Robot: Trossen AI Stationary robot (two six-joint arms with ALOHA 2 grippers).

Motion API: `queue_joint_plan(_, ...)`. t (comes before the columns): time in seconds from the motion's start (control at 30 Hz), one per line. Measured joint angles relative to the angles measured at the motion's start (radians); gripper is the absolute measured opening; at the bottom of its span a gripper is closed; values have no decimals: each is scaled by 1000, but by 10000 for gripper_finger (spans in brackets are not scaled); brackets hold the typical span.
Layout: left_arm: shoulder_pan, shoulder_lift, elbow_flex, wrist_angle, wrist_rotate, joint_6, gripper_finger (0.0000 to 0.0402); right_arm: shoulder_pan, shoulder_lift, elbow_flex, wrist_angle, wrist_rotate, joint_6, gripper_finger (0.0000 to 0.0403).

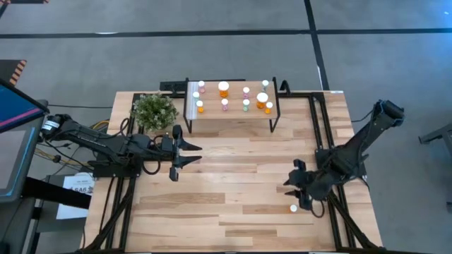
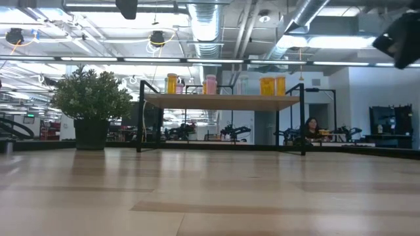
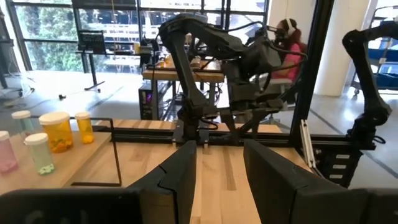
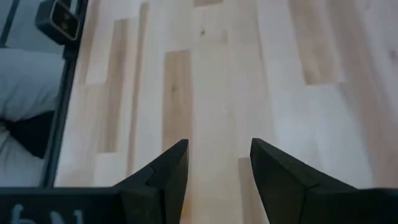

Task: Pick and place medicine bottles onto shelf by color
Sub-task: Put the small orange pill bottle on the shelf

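The shelf (image 1: 229, 107), a light wood board on thin black legs, stands at the table's far middle. Several white-capped medicine bottles stand on it, among them a wide orange one (image 1: 223, 89), a pink one (image 1: 224, 104) and a green one (image 1: 246, 104). In the low view they show in a row on the shelf (image 2: 223, 101). One more white-capped bottle (image 1: 293, 208) stands on the table near the right edge. My right gripper (image 1: 293, 188) hangs open just beyond that bottle; its wrist view (image 4: 219, 168) shows only bare table. My left gripper (image 1: 192, 154) is open in front of the shelf, pointing right (image 3: 221, 180).
A potted green plant (image 1: 155, 111) stands left of the shelf and close to my left arm. Black frame rails (image 1: 319, 127) run along the table's right side. Bare wooden tabletop (image 1: 240, 190) lies between the two grippers. A person sits in the room beyond the table (image 2: 312, 128).
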Motion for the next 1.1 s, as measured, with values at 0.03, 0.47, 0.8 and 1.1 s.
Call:
queue_joint_plan(0.03,0,0,0,0,0,-1,123,17,7,0,1,0,19,193)
queue_joint_plan(0.47,0,0,0,1,-26,-29,123,194,24,0,-2,15,231,188)
queue_joint_plan(0.8,0,0,0,3,-26,-35,123,239,75,1,8,13,289,193)
queue_joint_plan(1.1,0,0,0,-1,-26,-37,123,267,167,1,20,-4,324,181)
